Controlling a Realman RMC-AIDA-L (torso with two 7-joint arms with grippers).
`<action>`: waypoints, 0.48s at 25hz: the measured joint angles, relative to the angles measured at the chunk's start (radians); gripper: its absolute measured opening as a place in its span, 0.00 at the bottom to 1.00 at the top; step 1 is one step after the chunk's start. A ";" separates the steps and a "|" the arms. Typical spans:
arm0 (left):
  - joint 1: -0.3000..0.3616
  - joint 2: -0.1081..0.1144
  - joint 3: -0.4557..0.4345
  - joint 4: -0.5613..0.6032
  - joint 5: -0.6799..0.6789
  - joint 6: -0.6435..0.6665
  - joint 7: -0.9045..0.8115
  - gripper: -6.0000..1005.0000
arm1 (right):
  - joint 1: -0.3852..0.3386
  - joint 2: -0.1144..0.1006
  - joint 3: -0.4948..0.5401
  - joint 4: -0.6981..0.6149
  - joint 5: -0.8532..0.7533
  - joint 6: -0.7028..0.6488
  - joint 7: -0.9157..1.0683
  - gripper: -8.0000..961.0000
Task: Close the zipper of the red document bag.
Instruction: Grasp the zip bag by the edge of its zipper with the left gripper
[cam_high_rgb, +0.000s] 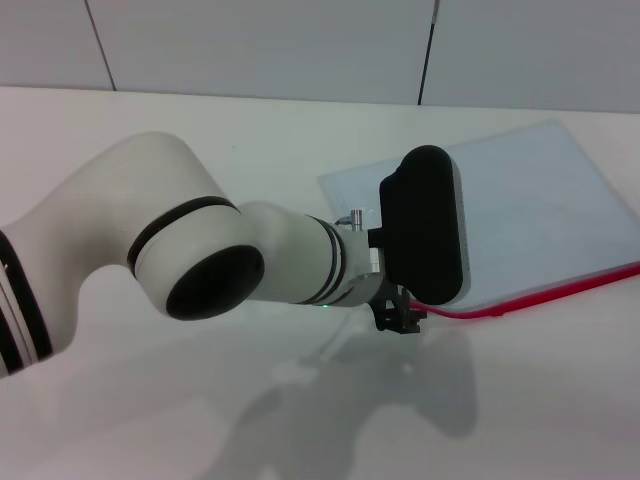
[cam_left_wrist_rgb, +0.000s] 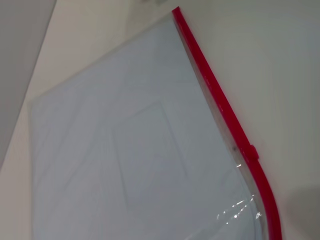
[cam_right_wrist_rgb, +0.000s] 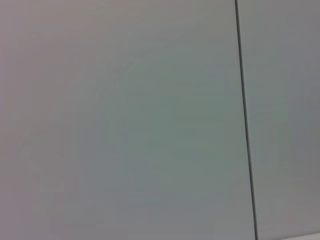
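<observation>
Room: a white table (cam_high_rgb: 150, 420) runs up to a pale grey panelled wall (cam_high_rgb: 260, 45) split by thin dark seams.
Left arm: a thick white arm (cam_high_rgb: 150, 250) reaches in from the left of the head view and across the table. Its black wrist block hides the near left corner of the bag.
Left gripper (cam_high_rgb: 400, 318): only a small dark part shows under the wrist block, low and just over the red edge. I cannot tell whether it is open, closed or gripping anything.
Bag (cam_high_rgb: 540, 200): 1 flat, translucent pale blue-white pouch, lying on the table right of centre and turned at an angle.
Zipper (cam_high_rgb: 560, 290): a thin red strip along the bag's near edge, running from under the wrist block out to the right side of the head view.
Slider (cam_left_wrist_rgb: 251, 152): in the left wrist view, a small red tab sits on the strip, nearer the curved end than the far corner.
Handling: the bag looks light, thin, floppy and slick, so it will likely slide or buckle when pulled. Best to pinch the slider itself and pull along the strip, with the bag held down.
Right arm: not seen in the head view. Its wrist camera shows only the wall, so it seems parked.
</observation>
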 joint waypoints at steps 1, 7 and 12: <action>0.000 0.000 0.000 0.000 -0.002 0.000 0.000 0.77 | 0.000 0.000 0.000 0.000 0.000 0.000 0.000 0.91; 0.001 0.000 0.002 0.015 -0.006 0.013 0.000 0.77 | 0.002 0.000 0.001 0.000 0.000 0.000 0.000 0.91; 0.001 -0.001 0.009 0.029 -0.007 0.022 -0.006 0.77 | 0.003 0.000 0.001 0.000 0.005 0.000 0.000 0.91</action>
